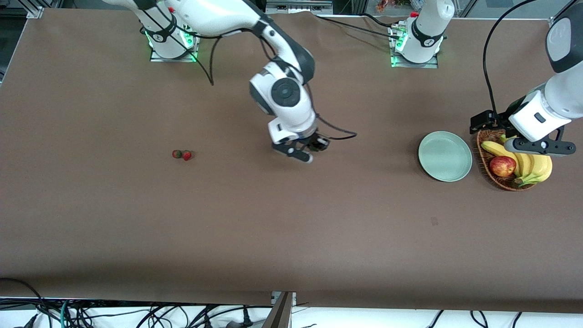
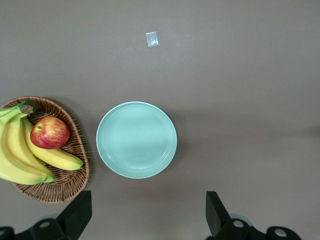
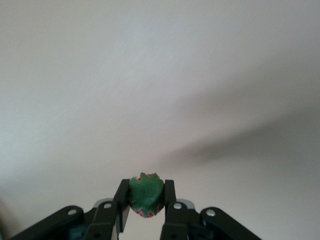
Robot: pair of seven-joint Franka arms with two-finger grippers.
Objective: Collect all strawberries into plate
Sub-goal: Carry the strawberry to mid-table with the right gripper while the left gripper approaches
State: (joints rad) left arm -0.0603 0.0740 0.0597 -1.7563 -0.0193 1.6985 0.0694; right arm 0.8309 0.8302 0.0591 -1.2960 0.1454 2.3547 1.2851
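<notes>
The right gripper (image 1: 304, 151), at mid-frame in the front view over bare table (image 1: 291, 228), pinches a strawberry (image 3: 146, 195). Two strawberries (image 1: 181, 155) lie touching at centre-left of that frame. The left gripper (image 1: 539, 146) hangs spread wide over the basket (image 1: 483, 159) at the right edge, just beside the plate (image 1: 445, 156).

surface: broad brown cloth-covered tabletop (image 1: 227, 228) | toward right arm's end: two tiny red strawberries with green tops (image 1: 181, 155), touching each other | toward left arm's end: round shallow pale mint-green plate (image 1: 445, 156), just beside brown woven wicker basket (image 1: 483, 152) | nearer the front camera than the plate: small dark mark (image 1: 434, 221)
</notes>
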